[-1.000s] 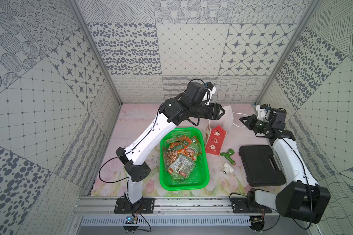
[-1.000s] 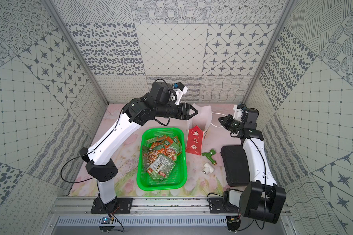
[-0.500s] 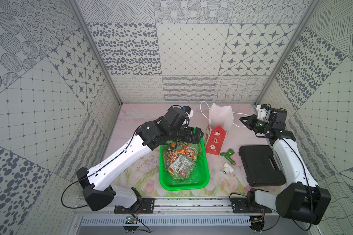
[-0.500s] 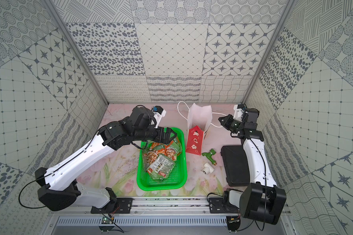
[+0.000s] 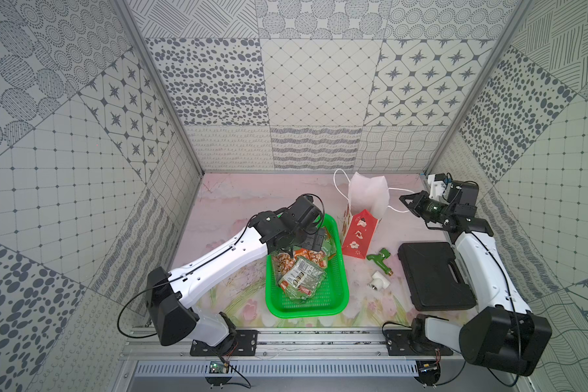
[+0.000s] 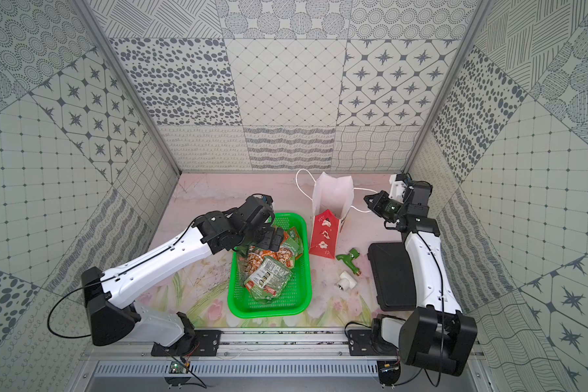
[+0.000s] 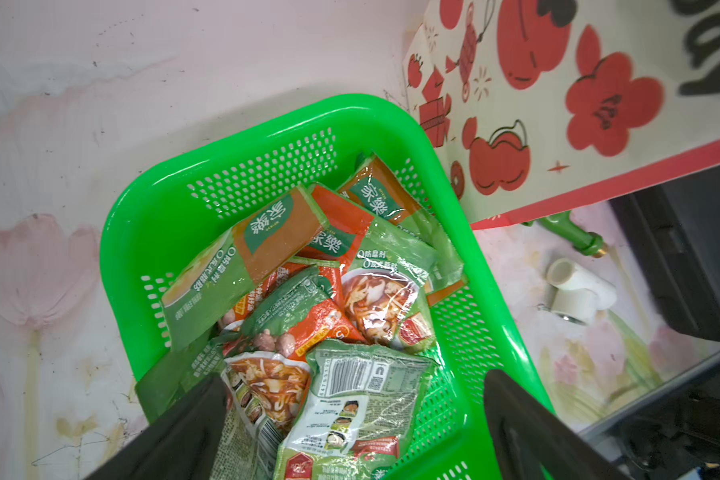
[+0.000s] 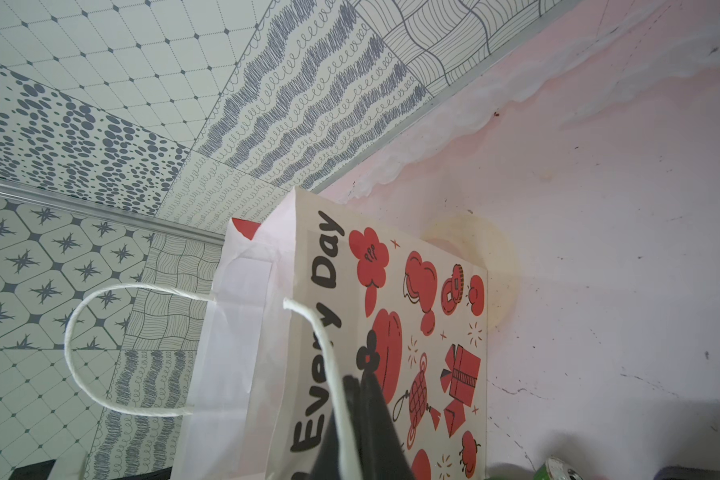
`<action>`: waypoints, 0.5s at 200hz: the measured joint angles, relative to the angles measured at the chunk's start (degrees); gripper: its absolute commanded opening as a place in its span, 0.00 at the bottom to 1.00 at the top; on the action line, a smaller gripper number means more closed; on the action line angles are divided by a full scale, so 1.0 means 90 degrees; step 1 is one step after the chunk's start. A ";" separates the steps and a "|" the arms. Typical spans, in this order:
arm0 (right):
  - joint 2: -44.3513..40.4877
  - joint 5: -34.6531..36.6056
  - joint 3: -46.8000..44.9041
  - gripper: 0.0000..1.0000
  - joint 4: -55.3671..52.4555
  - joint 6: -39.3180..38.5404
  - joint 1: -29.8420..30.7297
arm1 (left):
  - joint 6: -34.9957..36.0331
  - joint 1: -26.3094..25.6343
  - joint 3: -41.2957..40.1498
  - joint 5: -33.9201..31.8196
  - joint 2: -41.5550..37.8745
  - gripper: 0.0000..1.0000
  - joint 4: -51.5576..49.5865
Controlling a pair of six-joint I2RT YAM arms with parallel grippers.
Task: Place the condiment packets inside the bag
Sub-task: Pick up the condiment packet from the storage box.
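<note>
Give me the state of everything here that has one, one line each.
bag, standing, mouth open
condiment packets, piled in the green basket, none gripped
left tool, open, empty, over the condiment packets
right tool, shut on the bag's cord handle
black case, closed, lying flat

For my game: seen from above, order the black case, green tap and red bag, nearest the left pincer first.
1. Red gift bag, just right of the left pincer.
2. Green tap, beyond the bag.
3. Black case, farthest right.
</note>
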 measured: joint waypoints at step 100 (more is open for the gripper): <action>-0.0066 -0.0012 0.0002 0.00 0.0002 -0.0002 0.0000 | 0.0901 0.0631 0.0376 -0.0376 0.1685 0.90 -0.0015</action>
